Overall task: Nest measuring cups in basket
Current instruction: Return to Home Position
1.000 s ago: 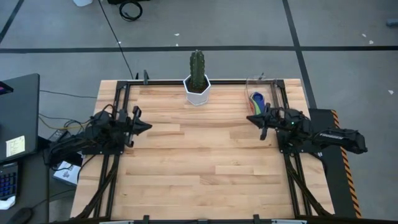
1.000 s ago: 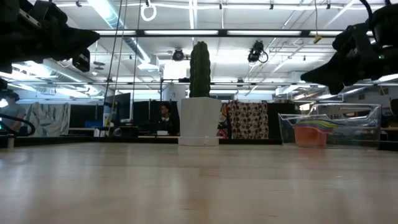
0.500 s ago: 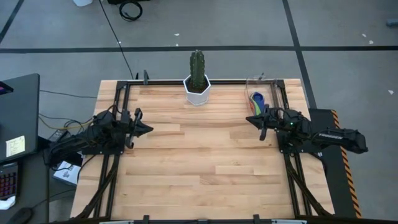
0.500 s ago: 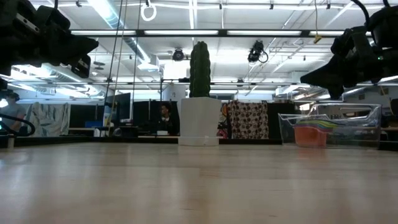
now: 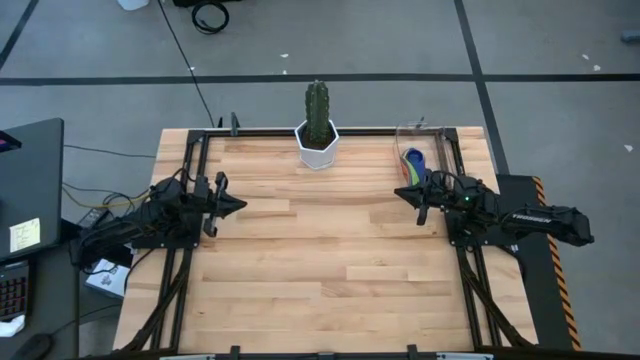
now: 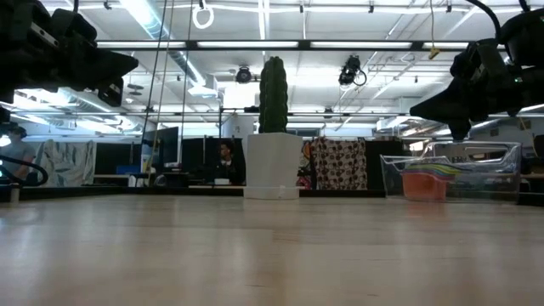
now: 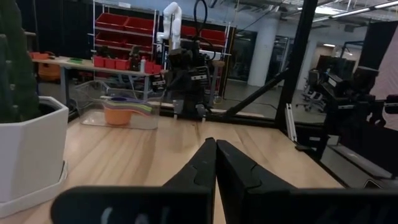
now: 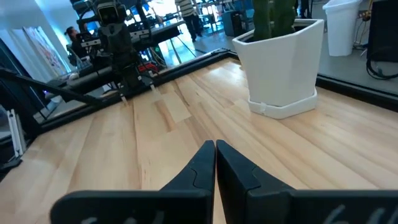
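While both hang level | left end effector (image 5: 234, 205) mid-left, closed | right end effector (image 5: 402, 192) mid-right, closed | cups (image 5: 412, 159) in basket (image 6: 503, 160) just above it

Cups (image 5: 412, 159) seemingly inside basket (image 5: 418, 130)

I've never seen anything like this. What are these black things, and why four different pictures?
Two black robot arms sit at a wooden table. One picture looks straight down, one looks level across the tabletop, two come from cameras on the arms' wrists. The left pincer and right pincer are both shut, holding nothing, raised above the table. On it stand a potted cactus and a clear basket with coloured measuring cups nested inside.
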